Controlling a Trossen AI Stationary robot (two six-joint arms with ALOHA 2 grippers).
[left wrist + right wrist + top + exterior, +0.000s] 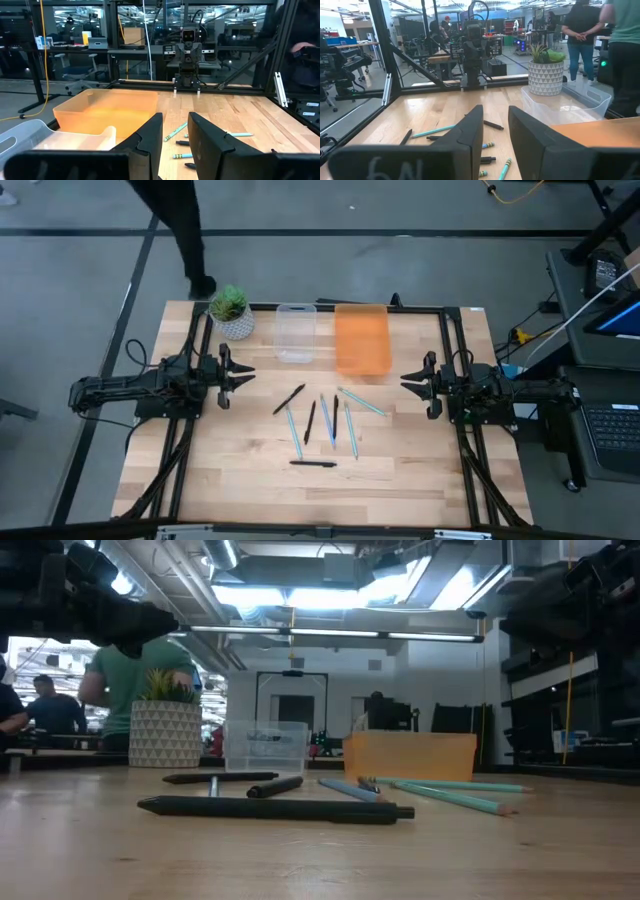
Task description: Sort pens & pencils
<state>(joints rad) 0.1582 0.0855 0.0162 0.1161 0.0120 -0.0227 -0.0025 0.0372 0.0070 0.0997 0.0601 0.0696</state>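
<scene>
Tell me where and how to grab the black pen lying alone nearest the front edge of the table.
Grip the black pen at its middle, coming straight down from above. It lies flat on the table, crosswise, apart from the other sticks, so the fingers should straddle its thin width, closing front to back. Probably the left gripper, open at its side, is slightly closer.
</scene>
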